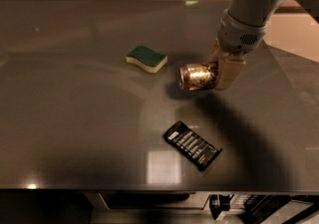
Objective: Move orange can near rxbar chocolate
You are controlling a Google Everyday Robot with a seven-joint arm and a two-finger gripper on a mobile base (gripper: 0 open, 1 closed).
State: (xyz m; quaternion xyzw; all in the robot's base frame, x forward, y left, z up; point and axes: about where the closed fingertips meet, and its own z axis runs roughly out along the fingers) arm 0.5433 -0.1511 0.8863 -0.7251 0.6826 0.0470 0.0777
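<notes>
Dark glossy counter (75, 118). End effector (219, 71) pinches the orange can (195, 76) by one end, toward the right edge — I judge it light, slick, dentable. The rxbar chocolate (192, 145) lies nearer the front edge.

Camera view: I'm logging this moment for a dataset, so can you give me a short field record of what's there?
gripper: right of centre, shut on one end of the orange can
orange can: sideways in the gripper, round end facing left
rxbar chocolate: flat on the table, nearer the camera than the orange can, apart from it
sponge: left of the orange can, not touching
table: dark, glossy
</notes>
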